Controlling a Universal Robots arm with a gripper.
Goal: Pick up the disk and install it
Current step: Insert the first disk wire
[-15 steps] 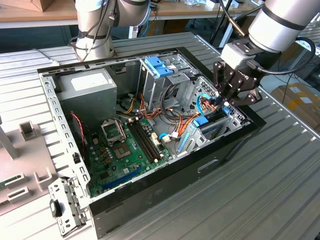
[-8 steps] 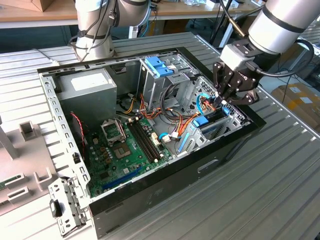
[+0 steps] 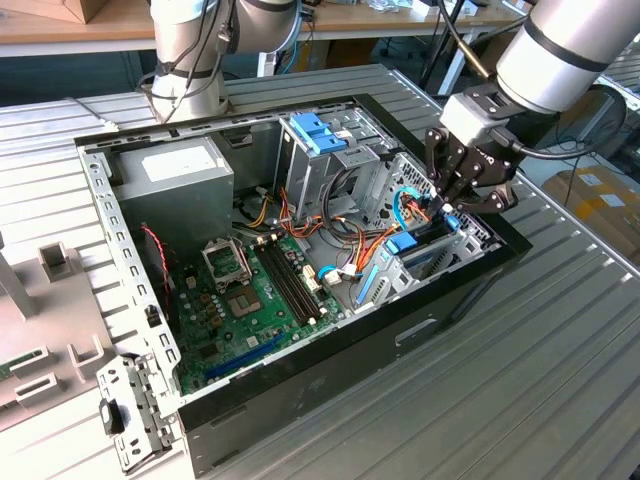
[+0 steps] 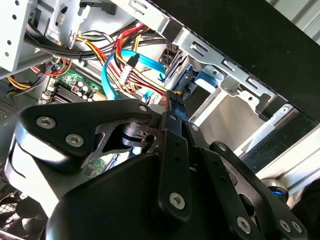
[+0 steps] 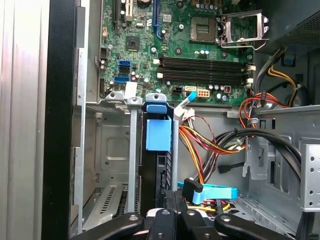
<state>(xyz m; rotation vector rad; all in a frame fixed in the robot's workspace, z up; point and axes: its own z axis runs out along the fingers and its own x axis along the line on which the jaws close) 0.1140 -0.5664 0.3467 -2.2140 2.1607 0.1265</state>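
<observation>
Open computer case lies on its side on the ribbed metal worktop, side panel off. The arm reaches into the drive-cage corner of the case, at the exterior view's right.

Gripper: black fingers drawn together, tips down in the drive bay. In the first wrist view the fingertips meet at the near end of the disk; fully shut as far as can be judged, though the contact itself is partly hidden by the finger links.

Disk: stands on edge in the metal drive cage, directly ahead of the gripper, its blue end tab at the far end toward the motherboard. In the exterior view its blue rail shows just below the gripper, inside the cage.

Just beside the gripper: a bundle of red, yellow and orange power wires and a thin blue cable with its connector close to the fingertips. Beyond the gripper, well apart, the power supply.
</observation>
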